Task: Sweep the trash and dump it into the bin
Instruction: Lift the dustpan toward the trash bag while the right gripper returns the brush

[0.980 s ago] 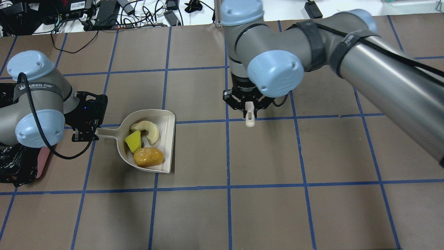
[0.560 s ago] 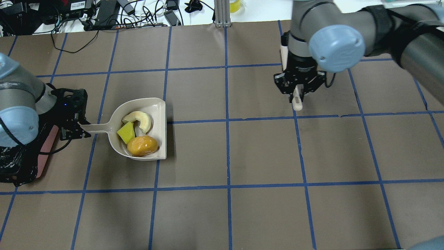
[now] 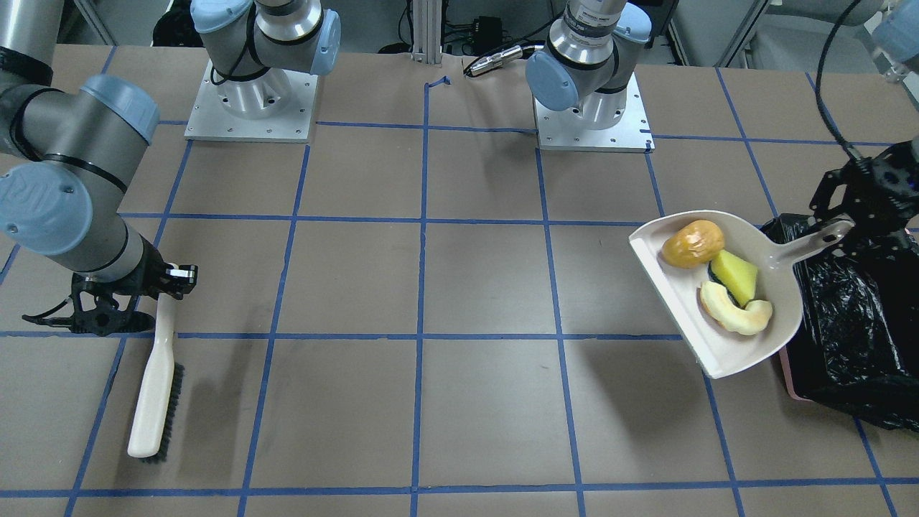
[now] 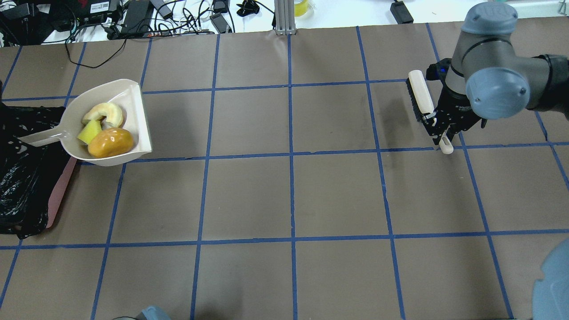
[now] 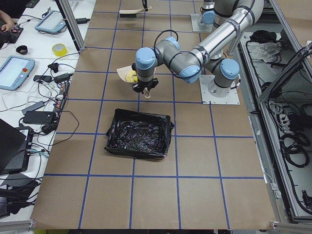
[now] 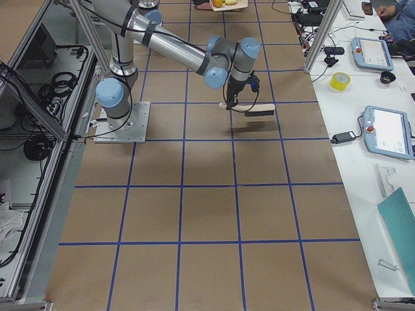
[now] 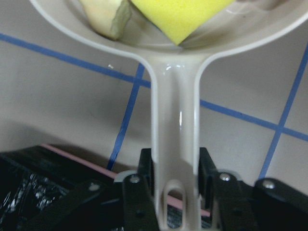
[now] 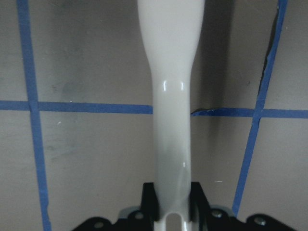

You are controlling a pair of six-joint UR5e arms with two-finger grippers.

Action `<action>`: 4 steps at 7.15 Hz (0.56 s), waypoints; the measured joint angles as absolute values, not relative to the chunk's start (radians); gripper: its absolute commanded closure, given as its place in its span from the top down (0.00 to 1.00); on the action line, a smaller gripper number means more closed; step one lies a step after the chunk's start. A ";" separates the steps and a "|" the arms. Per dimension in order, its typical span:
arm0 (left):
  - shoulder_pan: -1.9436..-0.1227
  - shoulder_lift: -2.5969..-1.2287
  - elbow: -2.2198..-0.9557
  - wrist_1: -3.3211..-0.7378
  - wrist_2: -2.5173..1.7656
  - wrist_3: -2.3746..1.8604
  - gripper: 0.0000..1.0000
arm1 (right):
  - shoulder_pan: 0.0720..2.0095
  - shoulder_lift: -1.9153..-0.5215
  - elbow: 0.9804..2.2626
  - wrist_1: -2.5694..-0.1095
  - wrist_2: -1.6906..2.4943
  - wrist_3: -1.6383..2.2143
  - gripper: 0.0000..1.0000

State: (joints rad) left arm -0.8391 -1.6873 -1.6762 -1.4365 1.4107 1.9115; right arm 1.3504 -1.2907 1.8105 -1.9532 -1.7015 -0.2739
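My left gripper is shut on the handle of the cream dustpan and holds it in the air beside the bin, a pink tub lined with a black bag. The pan holds the orange lump, the yellow-green wedge and the cream crescent. The left wrist view shows the handle clamped between the fingers, with the bin's pink rim below. My right gripper is shut on the handle of a cream brush far from the pan.
The bin stands on the table on my left. Brown paper with blue tape grid lines covers the table. Cables and power bricks lie beyond the far edge. Both arm bases stand at the near edge.
My left arm has lifted the dustpan with the three pieces and carried it left to the bin's edge. My right arm has carried the brush to the right, away from the pan.
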 measured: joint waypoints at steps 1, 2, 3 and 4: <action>-0.788 -1.693 -1.640 -1.455 1.432 1.912 0.00 | 1.302 -1.289 1.836 -2.003 -1.703 -0.321 0.00; -0.734 -1.699 -1.620 -1.459 1.450 1.913 0.00 | 1.268 -1.288 1.846 -2.022 -1.704 -0.340 0.00; -0.684 -1.708 -1.597 -1.461 1.471 1.916 0.00 | 1.249 -1.286 1.849 -2.029 -1.704 -0.347 0.00; -0.645 -1.723 -1.568 -1.461 1.493 1.931 0.00 | 1.239 -1.282 1.850 -2.031 -1.705 -0.350 0.00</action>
State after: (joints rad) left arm -0.6452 -1.7225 -1.5684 -1.4609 1.4934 1.9310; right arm 1.2394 -1.2820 1.8496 -2.0314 -1.7051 -0.3502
